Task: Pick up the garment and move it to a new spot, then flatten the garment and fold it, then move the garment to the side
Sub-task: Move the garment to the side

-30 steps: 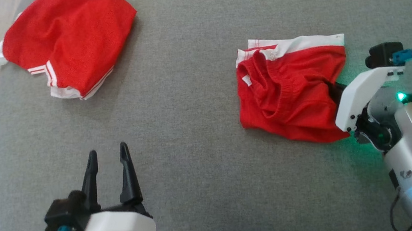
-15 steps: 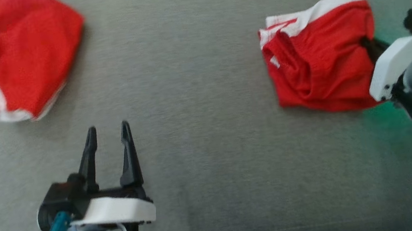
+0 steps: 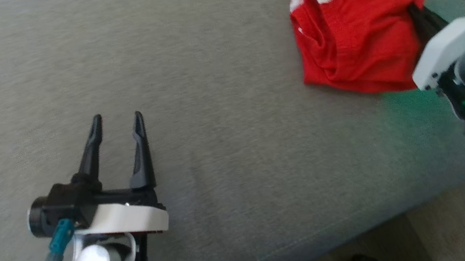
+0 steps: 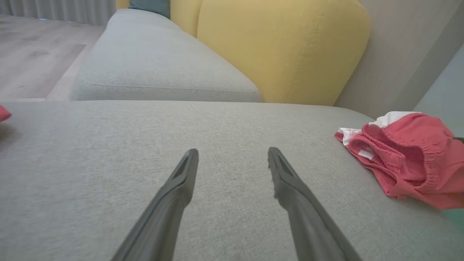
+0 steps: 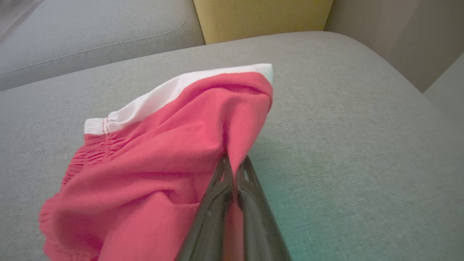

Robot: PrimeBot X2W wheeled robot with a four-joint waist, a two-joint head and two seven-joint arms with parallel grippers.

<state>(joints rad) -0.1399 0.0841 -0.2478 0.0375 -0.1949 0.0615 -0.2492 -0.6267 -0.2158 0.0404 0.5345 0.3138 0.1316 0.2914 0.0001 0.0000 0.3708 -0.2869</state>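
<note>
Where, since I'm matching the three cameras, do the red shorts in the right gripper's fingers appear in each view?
Head view: upper right, the red shorts, their right edge pinched by the right gripper.
Left wrist view: far right, mid-height.
Right wrist view: centre and lower left, gathered up to the shut fingers.
Shared landmark: the grey seat cushion beneath them.

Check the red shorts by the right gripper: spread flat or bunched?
Bunched. The red shorts lie crumpled, waistband gaping; the right gripper is shut on their edge.
</note>
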